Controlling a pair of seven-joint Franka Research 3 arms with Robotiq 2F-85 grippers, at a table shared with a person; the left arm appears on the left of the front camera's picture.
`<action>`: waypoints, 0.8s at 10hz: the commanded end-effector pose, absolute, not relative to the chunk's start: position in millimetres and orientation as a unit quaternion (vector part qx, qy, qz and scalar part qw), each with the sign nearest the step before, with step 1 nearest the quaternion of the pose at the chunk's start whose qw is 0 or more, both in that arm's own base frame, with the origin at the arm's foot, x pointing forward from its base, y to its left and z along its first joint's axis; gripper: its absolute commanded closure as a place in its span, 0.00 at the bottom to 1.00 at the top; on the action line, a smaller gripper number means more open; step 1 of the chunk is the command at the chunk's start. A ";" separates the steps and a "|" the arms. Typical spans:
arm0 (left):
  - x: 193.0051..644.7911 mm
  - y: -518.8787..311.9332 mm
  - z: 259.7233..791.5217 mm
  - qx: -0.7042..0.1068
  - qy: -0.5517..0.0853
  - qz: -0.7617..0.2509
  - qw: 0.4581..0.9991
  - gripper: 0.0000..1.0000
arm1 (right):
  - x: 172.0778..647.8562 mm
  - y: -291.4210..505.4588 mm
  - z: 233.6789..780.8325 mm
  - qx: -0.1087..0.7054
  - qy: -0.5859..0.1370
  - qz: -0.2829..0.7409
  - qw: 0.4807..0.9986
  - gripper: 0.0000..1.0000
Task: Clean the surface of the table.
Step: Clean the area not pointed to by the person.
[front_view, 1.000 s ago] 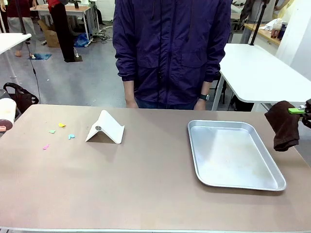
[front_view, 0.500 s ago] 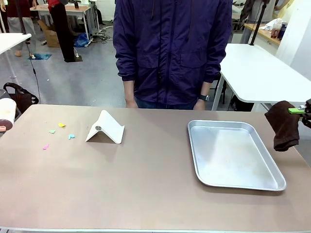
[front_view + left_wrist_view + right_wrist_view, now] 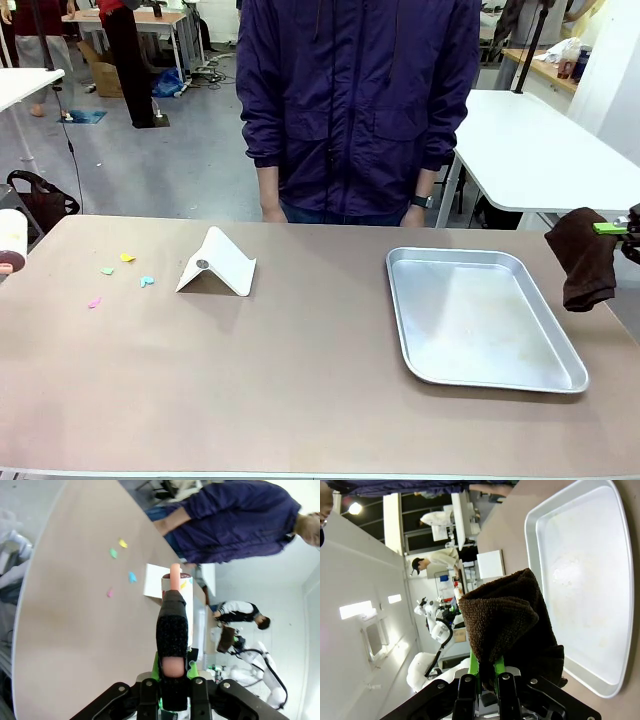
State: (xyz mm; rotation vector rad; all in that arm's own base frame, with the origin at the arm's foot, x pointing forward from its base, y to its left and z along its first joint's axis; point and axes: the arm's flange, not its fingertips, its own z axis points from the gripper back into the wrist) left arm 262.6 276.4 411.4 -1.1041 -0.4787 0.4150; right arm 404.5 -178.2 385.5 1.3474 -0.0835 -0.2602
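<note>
The taupe-brown table (image 3: 300, 370) carries several small coloured paper scraps (image 3: 120, 270) near its left end. At the table's left edge, my left gripper (image 3: 172, 692) is shut on the black-and-pink handle of a lint roller (image 3: 173, 625), whose white roll (image 3: 8, 240) pokes in over that edge. The scraps (image 3: 120, 565) lie ahead of it on the table (image 3: 75, 630). Beyond the right edge, my right gripper (image 3: 612, 228) is shut on a dark brown cloth (image 3: 585, 258) that hangs down, bunched over the fingers (image 3: 485, 672) in the right wrist view.
A white folded card (image 3: 217, 262) stands left of centre, just right of the scraps. A shiny steel tray (image 3: 480, 318) lies on the right half. A person in a dark purple jacket (image 3: 360, 100) stands at the far side, hands (image 3: 270, 212) down at the table edge.
The lint roller at the left edge has shifted slightly left and down. The person has leaned slightly to the right. The right gripper and cloth have not moved.
</note>
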 end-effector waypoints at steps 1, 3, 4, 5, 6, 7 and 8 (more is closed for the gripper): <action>273.0 255.9 407.8 -0.480 -0.193 0.226 0.825 0.79 | 406.4 -176.8 390.5 0.622 -0.036 -0.118 0.773 0.87; 294.0 250.4 395.5 -0.459 -0.159 0.245 0.839 0.79 | 406.4 -176.8 390.5 0.622 -0.036 -0.118 0.773 0.87; 302.8 249.3 388.7 -0.453 -0.146 0.254 0.842 0.79 | 406.4 -176.8 390.5 0.622 -0.036 -0.118 0.773 0.87; 310.0 246.1 381.8 -0.438 -0.141 0.265 0.847 0.79 | 406.4 -176.8 390.5 0.622 -0.036 -0.118 0.773 0.87; 317.0 240.4 375.4 -0.429 -0.128 0.262 0.855 0.79 | 406.4 -176.8 390.5 0.622 -0.036 -0.118 0.773 0.87; 322.7 234.3 369.8 -0.415 -0.120 0.263 0.863 0.79 | 406.4 -176.8 390.5 0.622 -0.036 -0.118 0.773 0.87; 327.8 229.7 363.9 -0.396 -0.119 0.271 0.869 0.79 | 406.4 -176.8 390.5 0.622 -0.036 -0.118 0.773 0.87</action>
